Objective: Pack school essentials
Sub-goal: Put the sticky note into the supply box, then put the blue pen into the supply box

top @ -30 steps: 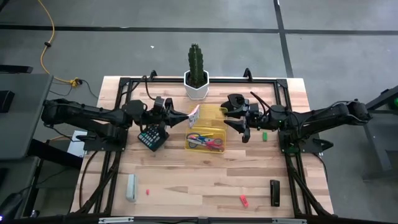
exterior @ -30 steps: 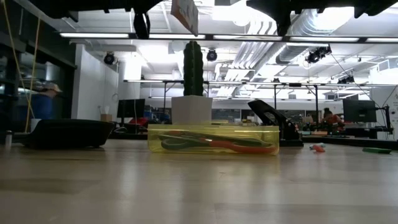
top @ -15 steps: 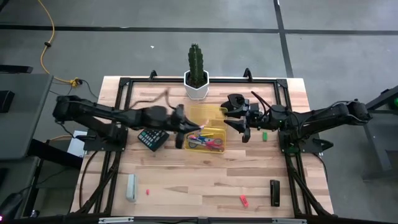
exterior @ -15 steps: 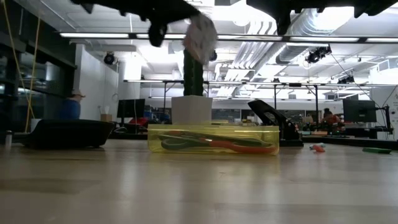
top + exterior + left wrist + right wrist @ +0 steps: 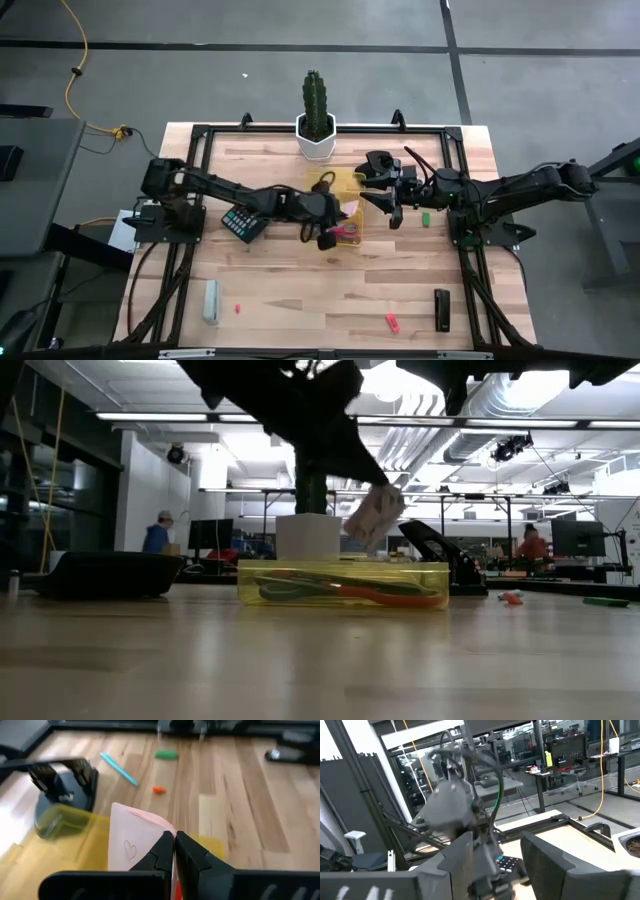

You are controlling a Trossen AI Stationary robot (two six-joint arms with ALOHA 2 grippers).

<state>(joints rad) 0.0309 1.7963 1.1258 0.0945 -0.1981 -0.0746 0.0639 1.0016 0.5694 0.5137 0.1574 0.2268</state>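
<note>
My left arm (image 5: 230,192) reached long across the table (image 5: 300,290), stretched out low from its base to the yellow tray (image 5: 345,180). My left gripper (image 5: 331,228) hung over the tray's near end, fingers (image 5: 162,851) pinched on the pink sticky-note pad (image 5: 134,842), which was held tilted above the tray in the low view (image 5: 373,515). Red-handled scissors (image 5: 385,592) lay inside the tray. My right arm (image 5: 500,190) waited beside the tray's far side, its gripper (image 5: 385,195) raised, fingers (image 5: 545,857) spread apart. A green piece (image 5: 424,217) lay below that arm and a red piece (image 5: 392,322) near the table's front edge.
</note>
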